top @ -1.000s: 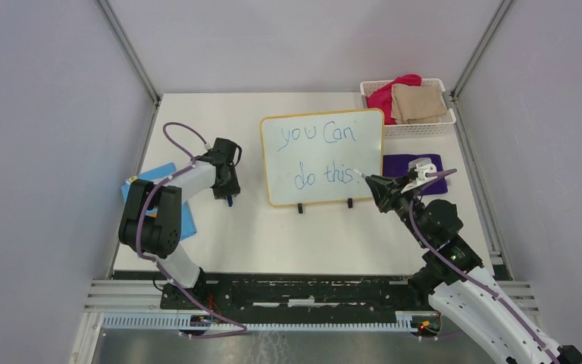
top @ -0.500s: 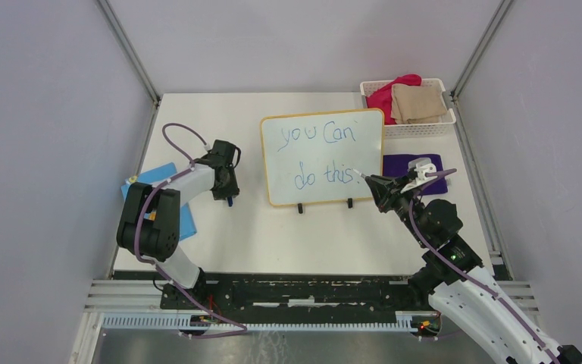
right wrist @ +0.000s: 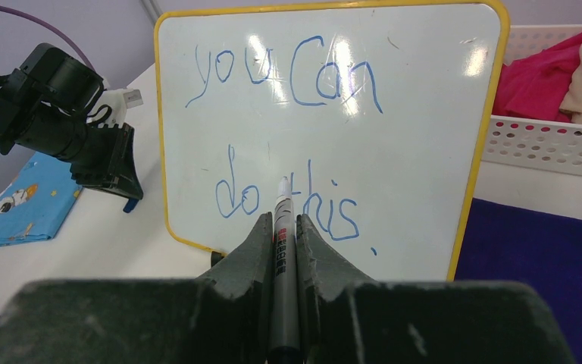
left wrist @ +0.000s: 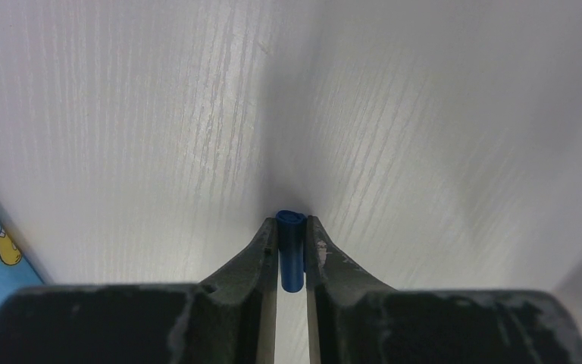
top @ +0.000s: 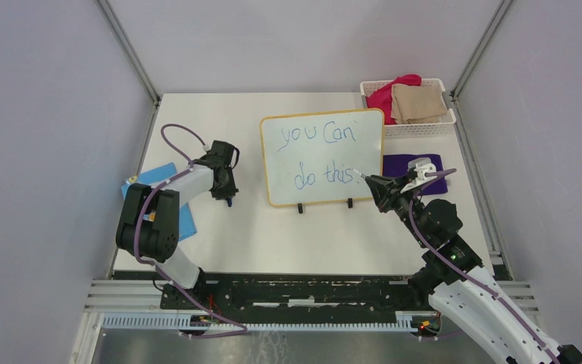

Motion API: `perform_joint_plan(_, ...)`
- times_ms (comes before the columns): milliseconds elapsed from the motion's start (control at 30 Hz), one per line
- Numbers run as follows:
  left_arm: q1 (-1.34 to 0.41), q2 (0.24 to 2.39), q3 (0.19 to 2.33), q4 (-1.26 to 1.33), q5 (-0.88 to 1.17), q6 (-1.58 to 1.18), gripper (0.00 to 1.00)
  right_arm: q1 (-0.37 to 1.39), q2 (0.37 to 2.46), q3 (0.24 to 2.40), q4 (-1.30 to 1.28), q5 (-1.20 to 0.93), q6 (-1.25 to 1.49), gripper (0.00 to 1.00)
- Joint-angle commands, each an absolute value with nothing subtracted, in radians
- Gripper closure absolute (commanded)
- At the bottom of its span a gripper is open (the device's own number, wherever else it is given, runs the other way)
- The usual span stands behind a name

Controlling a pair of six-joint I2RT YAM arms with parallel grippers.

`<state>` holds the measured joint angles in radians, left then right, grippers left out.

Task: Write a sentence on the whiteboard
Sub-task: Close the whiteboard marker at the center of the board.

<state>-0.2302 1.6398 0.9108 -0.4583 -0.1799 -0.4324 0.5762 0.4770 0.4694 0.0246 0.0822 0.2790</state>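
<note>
Since the sentence (right wrist: 330,82) reads complete, my judgement is that the risk now lies in getting away cleanly. The right gripper (right wrist: 284,224) is clamped on a slim white marker pen (right wrist: 281,288) with its bare tip aimed at the small glossy white whiteboard with the yellow-orange rim (top: 322,155). I cannot tell whether the tip touches the surface. Any forward drift could leave a stray stroke across "this", or shove the light board back on its two black feet (top: 300,208) and tip it. The left gripper (left wrist: 292,227) is closed on a small blue cylindrical cap (left wrist: 291,258), held low over the white table (top: 273,235) near its left edge, just beside a folded blue cloth (top: 159,176). If the cap goes back on, a poor line-up between the arms could skew it in that narrow grip or smear ink on the fingers. The whiteboard stands leaning back at the middle of the table, towards the far edge. A purple cloth (top: 402,163) lies at its right, and a white perforated basket of red and tan cloths (top: 417,129) sits in the far right corner. The writing is thin blue script in two lines, "you Can" over "do this.", slightly uneven but legible, with glare spots on the upper line.
</note>
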Motion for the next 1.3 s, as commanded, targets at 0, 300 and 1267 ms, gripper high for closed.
perform_joint_plan(0,-0.227,1.688,0.845,-0.532,-0.14,-0.393,0.85,0.583,0.476,0.509,0.052,0.078,0.267,1.0)
perform_joint_plan(300,-0.226,1.645,0.844,-0.527,-0.152,-0.411,0.98,0.582,0.484,0.514,0.048,0.081,0.267,1.0)
perform_joint_plan(1267,-0.227,1.268,0.855,-0.552,-0.142,-0.504,0.98,0.582,0.515,0.532,0.034,0.06,0.259,1.0)
